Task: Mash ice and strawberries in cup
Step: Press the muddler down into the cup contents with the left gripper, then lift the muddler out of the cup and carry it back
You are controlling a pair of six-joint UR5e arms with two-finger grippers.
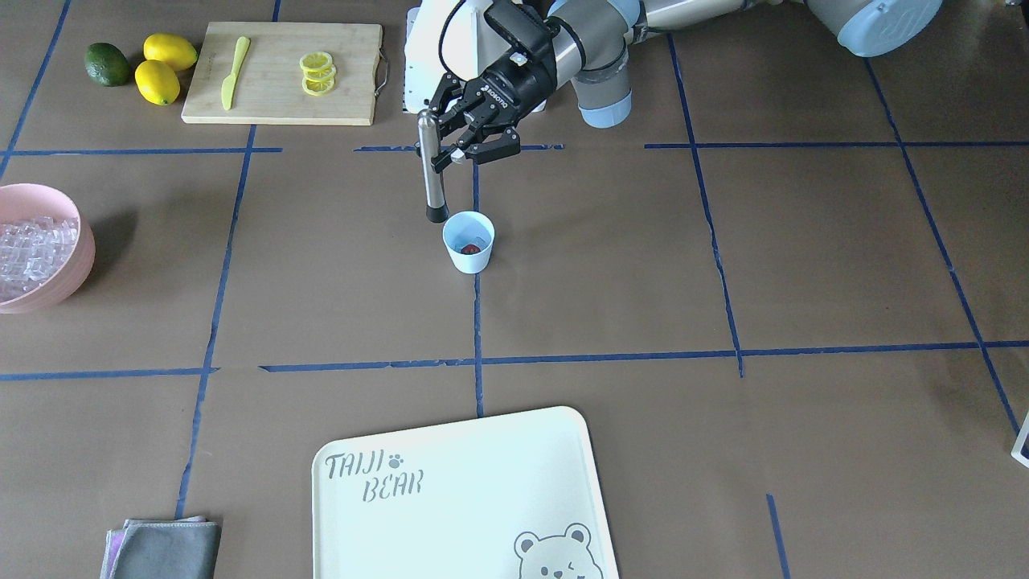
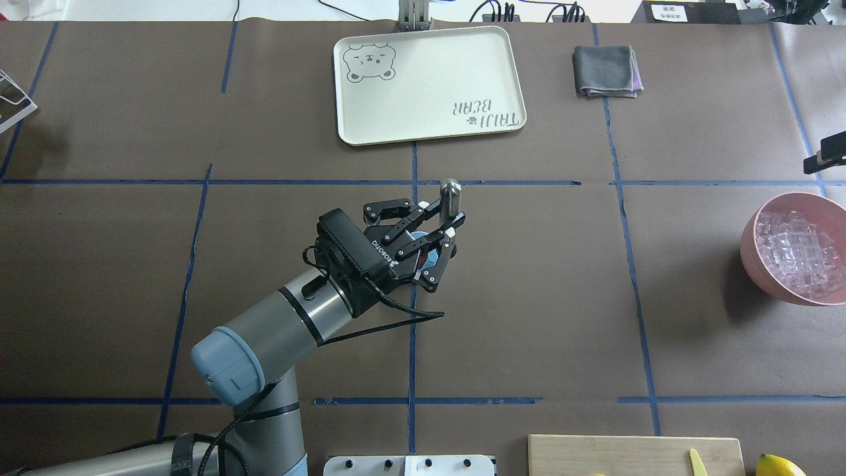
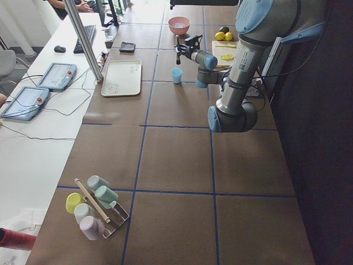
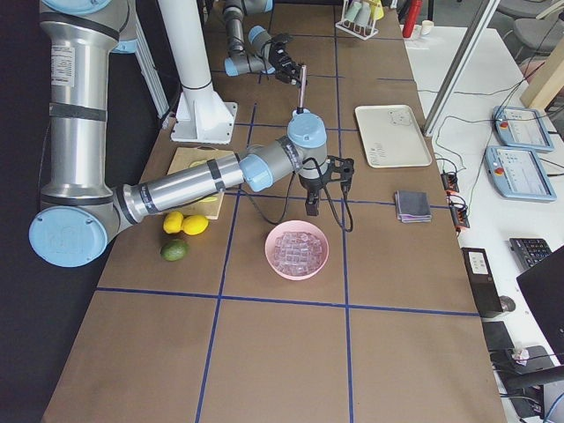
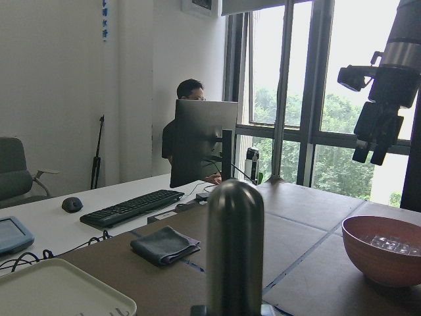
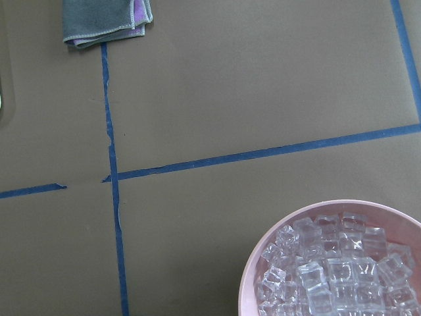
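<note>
Where blue tape grids the matte brown table, front-facing view: smooth cream tray at 6 o'clock of the tapered light-blue cup; pink bowl, heaped with glassy ice, at 9. Bumpy red strawberry inside cup. Left gripper clamps upright steel muddler, black tip near rim's 10 o'clock. Right gripper hangs near bowl; fingers spread wide open.

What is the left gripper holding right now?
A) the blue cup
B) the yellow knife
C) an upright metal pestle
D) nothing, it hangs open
C: the left gripper is shut on the metal pestle, which stands upright with its dark tip near the rim of the cup. The yellow knife lies on the cutting board.
</note>
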